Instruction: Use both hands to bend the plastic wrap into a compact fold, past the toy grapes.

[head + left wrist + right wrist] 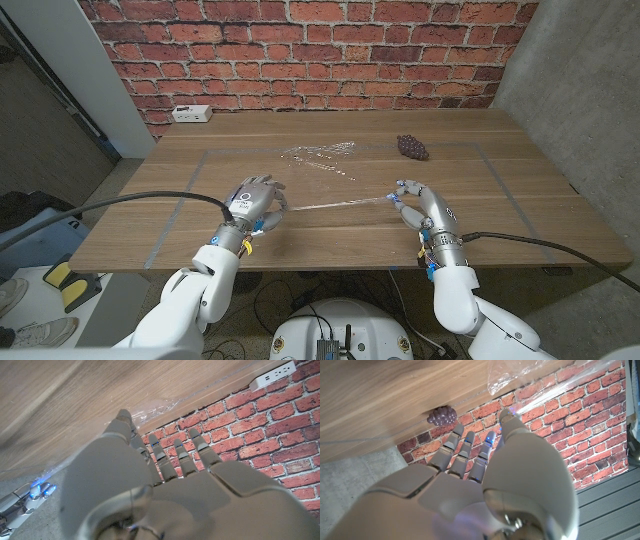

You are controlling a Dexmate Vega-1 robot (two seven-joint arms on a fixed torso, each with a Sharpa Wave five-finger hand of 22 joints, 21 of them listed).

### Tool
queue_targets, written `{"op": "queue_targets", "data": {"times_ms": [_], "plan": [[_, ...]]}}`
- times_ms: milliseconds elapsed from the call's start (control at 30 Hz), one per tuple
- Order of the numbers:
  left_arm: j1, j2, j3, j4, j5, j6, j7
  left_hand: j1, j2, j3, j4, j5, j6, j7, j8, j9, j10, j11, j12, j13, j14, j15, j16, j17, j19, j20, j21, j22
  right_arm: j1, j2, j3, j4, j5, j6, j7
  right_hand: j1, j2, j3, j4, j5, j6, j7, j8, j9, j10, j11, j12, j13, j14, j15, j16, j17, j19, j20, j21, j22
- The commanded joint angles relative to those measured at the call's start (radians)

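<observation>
The left hand (254, 197) sits at about 7 o'clock on the wooden table (520, 190). It pinches one near corner of the plastic wrap (325, 160) and holds it a little above the wood. The right hand (411, 195) sits at about 5 o'clock. It pinches the other near corner.

Between the two hands the near edge of the wrap is pulled tight, like a thin shiny line. That line runs from 9 o'clock to 3 o'clock. The rest of the wrap lies past it, toward 12 o'clock, and looks crinkled near the middle of the table. So its long way goes side to side.

The toy grapes (411, 147) sit at about 1 o'clock, near the far right end of the wrap. I cannot tell if they touch it.

I think the job has only begun. Both hands have their corners, and that part is done. The wrap is not folded yet. The near edge has to go over the far part, and then it has to be made small.
</observation>
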Motion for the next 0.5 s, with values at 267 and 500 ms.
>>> {"op": "queue_targets", "data": {"times_ms": [267,500], "plan": [[0.075,0.034,-0.083,-0.083,-0.081,-0.073,0.037,0.024,-0.007,0.002,-0.010,-0.003,0.074,0.051,0.011,-0.001,0.018,0.001,-0.003,0.002,0.000,-0.114,-0.002,-0.001,-0.002,0.000,-0.003,0.003,-0.105,0.031,0.063,-0.036,-0.067,0.036,-0.084,-0.005,0.006,0.010,-0.002,0.006,0.034,0.034,0.008,0.002,0.005,-0.002,-0.003,0.006,0.012,-0.133,-0.008,-0.001,-0.001,0.005,0.003,0.002],[0.113,0.036,-0.111,-0.102,-0.092,-0.104,0.063,0.036,-0.019,0.002,-0.015,0.000,0.101,0.068,0.015,-0.004,0.029,0.000,-0.005,0.002,0.004,-0.117,-0.003,-0.002,-0.005,-0.001,-0.005,0.003,-0.144,0.049,0.078,-0.047,-0.095,0.053,-0.116,-0.007,0.005,0.012,-0.002,0.007,0.035,0.035,0.008,-0.001,0.007,-0.003,-0.003,0.006,0.013,-0.133,-0.011,-0.003,0.000,0.005,0.003,0.002]]}}
